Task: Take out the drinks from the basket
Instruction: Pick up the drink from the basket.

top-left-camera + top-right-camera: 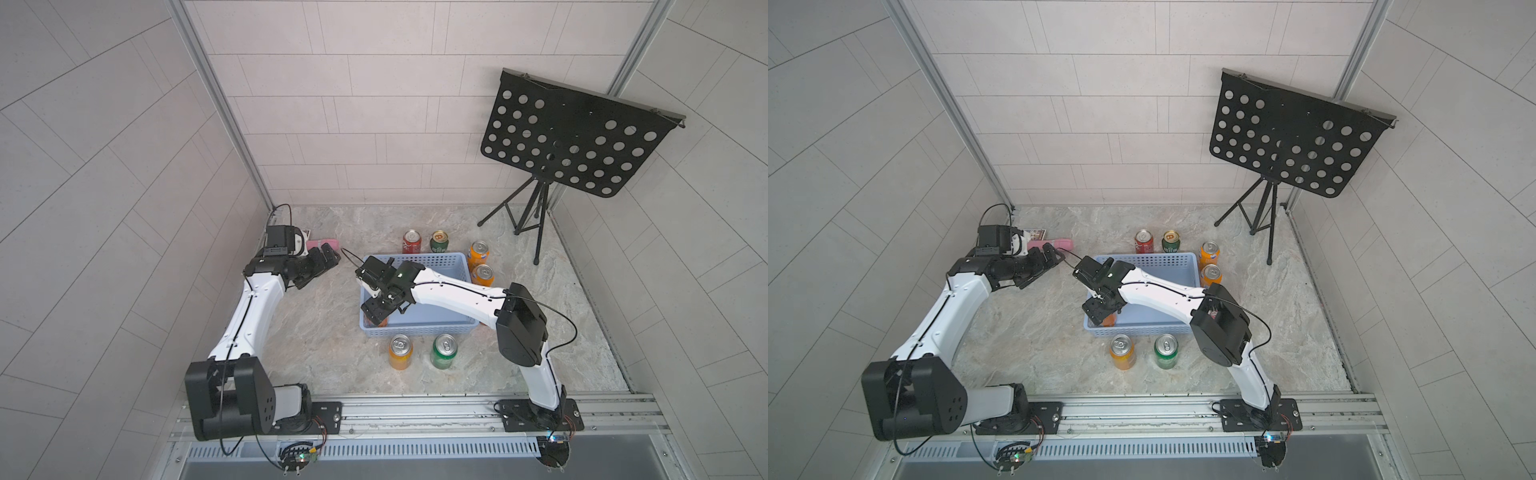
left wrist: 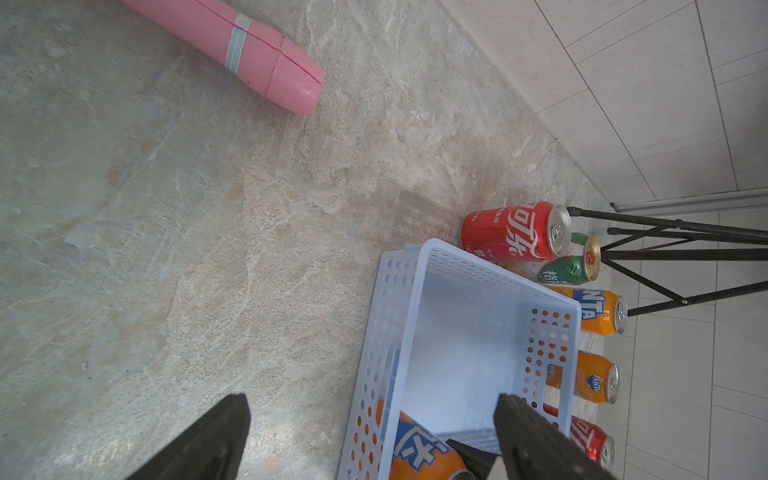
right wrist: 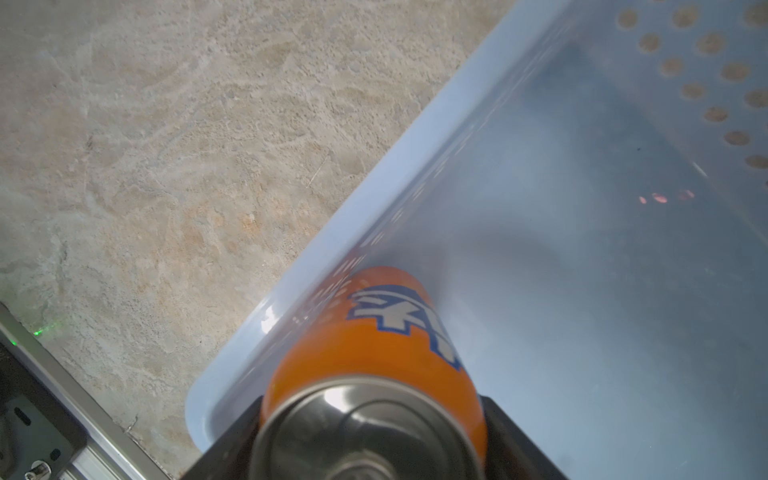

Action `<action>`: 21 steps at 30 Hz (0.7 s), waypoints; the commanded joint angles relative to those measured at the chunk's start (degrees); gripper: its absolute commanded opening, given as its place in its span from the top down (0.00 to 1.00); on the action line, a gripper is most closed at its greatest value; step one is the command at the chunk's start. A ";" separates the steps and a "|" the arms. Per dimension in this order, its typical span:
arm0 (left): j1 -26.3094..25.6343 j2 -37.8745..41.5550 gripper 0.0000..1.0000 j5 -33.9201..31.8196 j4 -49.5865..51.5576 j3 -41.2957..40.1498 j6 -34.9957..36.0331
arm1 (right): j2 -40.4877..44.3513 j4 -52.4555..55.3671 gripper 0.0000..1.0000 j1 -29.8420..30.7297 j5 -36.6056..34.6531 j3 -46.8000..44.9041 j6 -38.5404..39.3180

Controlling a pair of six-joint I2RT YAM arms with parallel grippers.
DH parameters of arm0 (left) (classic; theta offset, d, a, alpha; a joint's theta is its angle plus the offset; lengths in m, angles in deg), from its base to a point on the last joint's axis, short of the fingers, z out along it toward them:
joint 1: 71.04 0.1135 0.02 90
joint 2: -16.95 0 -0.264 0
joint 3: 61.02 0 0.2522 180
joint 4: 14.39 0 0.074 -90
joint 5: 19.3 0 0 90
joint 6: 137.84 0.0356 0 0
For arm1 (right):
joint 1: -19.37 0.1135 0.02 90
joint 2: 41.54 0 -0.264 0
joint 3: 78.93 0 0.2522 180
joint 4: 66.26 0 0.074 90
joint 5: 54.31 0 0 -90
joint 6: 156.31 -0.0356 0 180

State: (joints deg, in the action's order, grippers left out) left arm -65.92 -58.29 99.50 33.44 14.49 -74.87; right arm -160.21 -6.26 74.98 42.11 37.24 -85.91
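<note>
In the basket (image 3: 374,199), orange can (image 3: 374,345) between right claw's (image 3: 372,434) jaws.

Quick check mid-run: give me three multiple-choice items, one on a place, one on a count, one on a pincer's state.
1. The orange Fanta can in the basket sits: A) in the near-left corner; B) in the far-right corner; C) mid-basket.
2. Cans outside along the basket's near wall: A) none; B) two; C) four.
3. The left pincer is: A) shut on a can; B) open, empty; C) unseen.
Answers: A, both top views show it there; B, an orange can and a green can; B, its fingers stand apart, nothing gripped.
</note>
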 commanded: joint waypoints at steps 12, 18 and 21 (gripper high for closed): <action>0.40 -0.07 0.00 0.29 -0.02 0.25 0.72 | 3.19 1.46 0.68 0.28 0.08 0.53 -0.09; 0.84 0.21 0.00 5.43 -1.28 1.50 -2.37 | 5.10 4.04 0.73 -0.58 -0.94 2.70 0.25; 1.26 0.52 0.00 5.84 -2.52 2.07 -4.20 | 5.64 6.07 0.74 -0.77 -1.75 5.43 1.01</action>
State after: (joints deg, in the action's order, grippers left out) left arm -65.35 -58.29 103.22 32.74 14.54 -77.05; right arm -159.38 -2.04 74.50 41.91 38.51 -85.78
